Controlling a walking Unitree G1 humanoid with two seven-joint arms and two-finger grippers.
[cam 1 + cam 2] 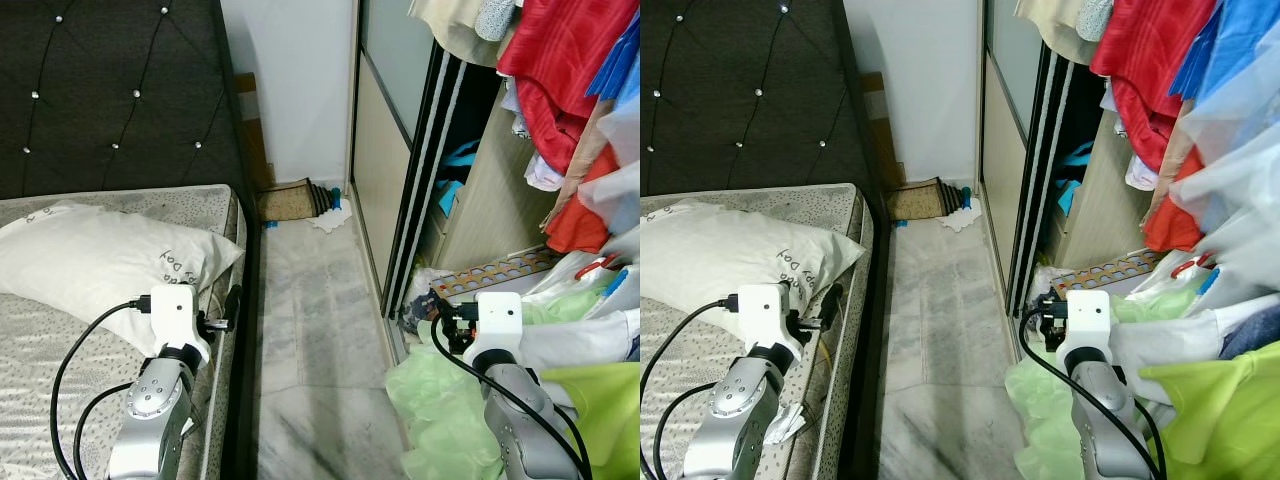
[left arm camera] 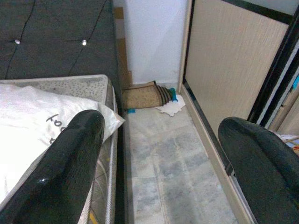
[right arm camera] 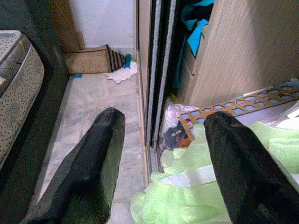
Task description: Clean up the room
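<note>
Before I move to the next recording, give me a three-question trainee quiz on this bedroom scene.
1. True or false: the pillow lies on the floor.
2. What sits at the far wall end of the floor strip? A) rolled mat B) shoes C) bucket
3. Fill in: both the left hand and the right hand are ____ and hold nothing.

Key: 1 false, it lies on the bed. 2 A. 3 open.
</note>
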